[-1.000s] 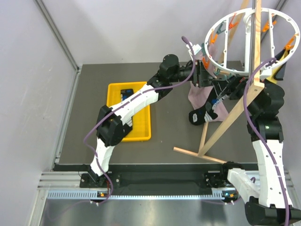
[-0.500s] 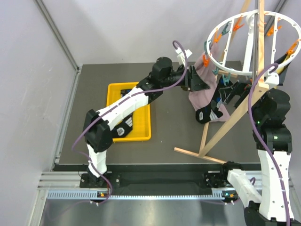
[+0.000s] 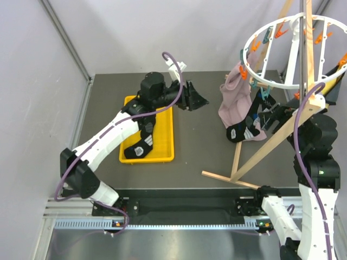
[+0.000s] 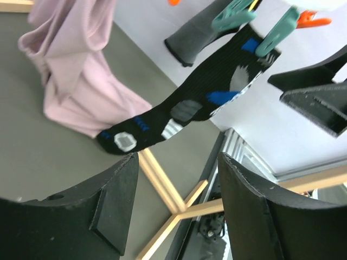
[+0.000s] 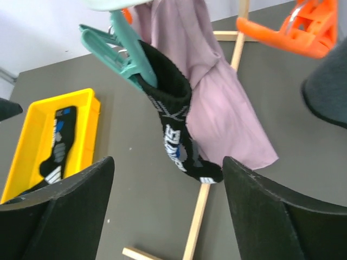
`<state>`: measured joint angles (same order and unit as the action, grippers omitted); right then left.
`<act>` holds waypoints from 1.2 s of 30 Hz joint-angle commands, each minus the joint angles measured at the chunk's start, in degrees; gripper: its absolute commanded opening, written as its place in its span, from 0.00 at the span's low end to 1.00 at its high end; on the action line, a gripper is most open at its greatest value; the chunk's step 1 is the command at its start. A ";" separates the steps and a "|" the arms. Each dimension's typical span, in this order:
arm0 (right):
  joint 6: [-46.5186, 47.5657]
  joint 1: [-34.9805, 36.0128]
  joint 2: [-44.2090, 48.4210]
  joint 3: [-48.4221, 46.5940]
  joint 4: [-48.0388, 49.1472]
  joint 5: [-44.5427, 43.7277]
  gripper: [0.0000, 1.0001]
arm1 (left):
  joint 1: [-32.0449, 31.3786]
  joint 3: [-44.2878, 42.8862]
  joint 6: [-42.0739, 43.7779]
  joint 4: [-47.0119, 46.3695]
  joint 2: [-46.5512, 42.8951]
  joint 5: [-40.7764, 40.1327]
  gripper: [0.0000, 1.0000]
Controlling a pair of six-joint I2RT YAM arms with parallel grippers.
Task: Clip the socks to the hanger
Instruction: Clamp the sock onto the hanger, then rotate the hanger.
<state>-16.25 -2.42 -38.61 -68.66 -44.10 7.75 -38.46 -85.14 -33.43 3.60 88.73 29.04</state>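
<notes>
1. The hanger [image 3: 255,81], a white ring with orange and teal clips on its rim, is carried high on a wooden frame [image 3: 260,149] at the right side of the table [image 3: 200,146].
2. One sock [image 3: 242,131] hangs from a teal clip [image 5: 122,51] on the ring's near rim. The clip bites its cuff, and the foot drops low in front of the frame's base strut. Whether the toe touches the table cannot be told.
3. A pink cloth [image 3: 234,100] hangs from the same ring just behind this sock, its hem hanging loose.
4. The other sock [image 3: 142,142] lies lengthwise in a yellow tray [image 3: 162,158] at the left of the table, well apart from the hanger.
5. The left fingers [image 4: 116,206] are spread with nothing between them. They hover above the table near the tray's far right corner and face the hung sock.
6. The right fingers [image 5: 59,216] are also spread and empty. They are held up just beside the hung sock, below the ring's rim, with an orange clip [image 5: 293,27] close above them.
</notes>
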 commanded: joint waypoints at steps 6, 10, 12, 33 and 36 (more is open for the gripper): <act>-5.45 -0.05 -0.23 4.50 2.78 6.48 0.67 | 4.70 11.13 3.81 0.88 -9.80 -0.47 0.65; -5.64 -0.05 -1.64 4.94 3.49 6.84 0.63 | 7.95 14.38 3.90 1.50 -12.43 1.72 0.65; -5.20 -0.05 -2.26 5.03 3.75 6.32 0.63 | 8.66 15.44 4.25 2.03 -13.14 2.16 0.65; -3.55 -0.05 -12.89 1.79 4.02 -7.40 0.91 | 10.24 19.23 1.44 -1.48 -13.32 4.36 0.65; -1.68 -0.05 -12.81 0.03 3.76 -3.10 0.93 | 10.16 18.70 0.74 -2.45 -12.44 4.71 0.65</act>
<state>-20.12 -2.42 -50.39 -66.37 -34.81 3.90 -28.56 -65.76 -31.88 5.82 75.94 32.40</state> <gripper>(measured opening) 0.925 0.647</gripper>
